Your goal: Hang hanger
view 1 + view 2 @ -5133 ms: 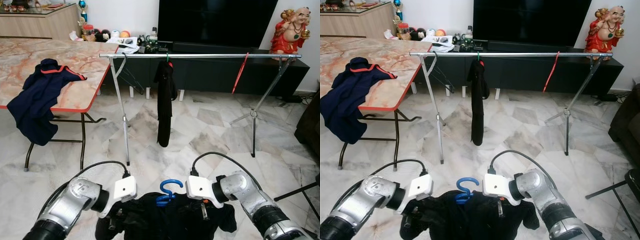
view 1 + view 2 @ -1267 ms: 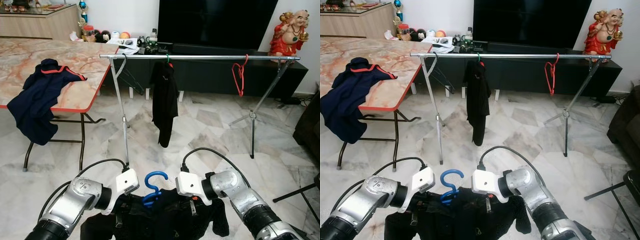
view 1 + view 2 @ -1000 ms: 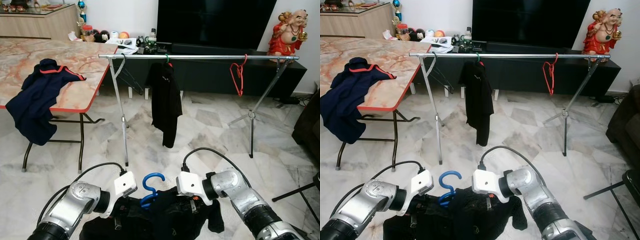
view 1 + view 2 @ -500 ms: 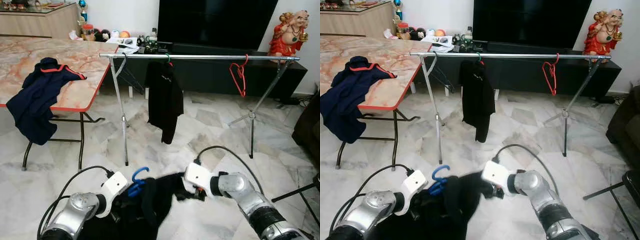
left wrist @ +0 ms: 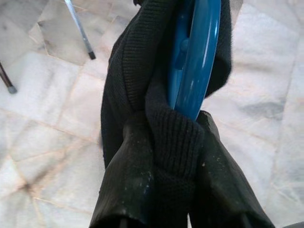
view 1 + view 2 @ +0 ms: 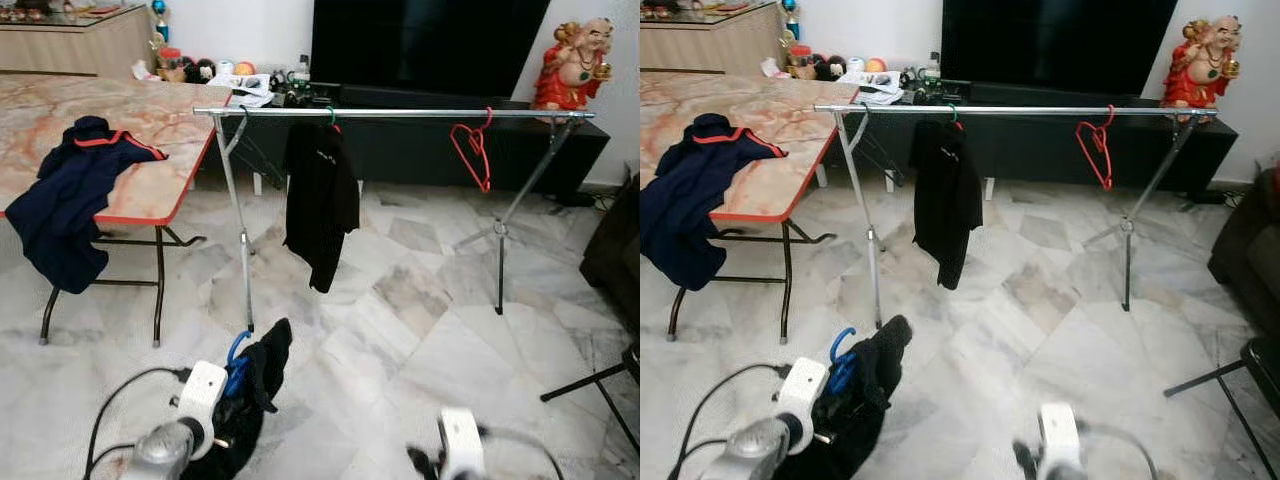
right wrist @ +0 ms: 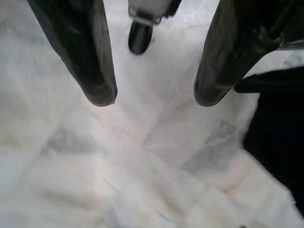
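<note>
Left gripper (image 5: 175, 142): low at the robot's left, above the marble floor (image 6: 400, 330); its jaws are closed on a black knitted garment (image 6: 255, 385) and the blue hanger (image 6: 235, 362) inside it.
Blue hanger: its hook rises above the bunched garment, which hangs limp from the left gripper, well short of the rail.
Right gripper (image 7: 152, 97): low at the robot's right, pointing down at the floor; its jaws stand wide apart with nothing between them.
Clothes rail (image 6: 400, 113): a silver bar on crossed legs runs across the room ahead of the robot, before a dark TV cabinet (image 6: 420, 145).
On the rail: a black garment on a green hanger (image 6: 320, 195) left of the middle; a bare red hanger (image 6: 472, 152) toward the right end.
Counter (image 6: 150, 120): a marble-patterned top with a red edge, at the left; a navy jacket with red trim (image 6: 65, 205) drapes over its near edge.
Red figurine (image 6: 562, 65): stands on the cabinet at far right.
</note>
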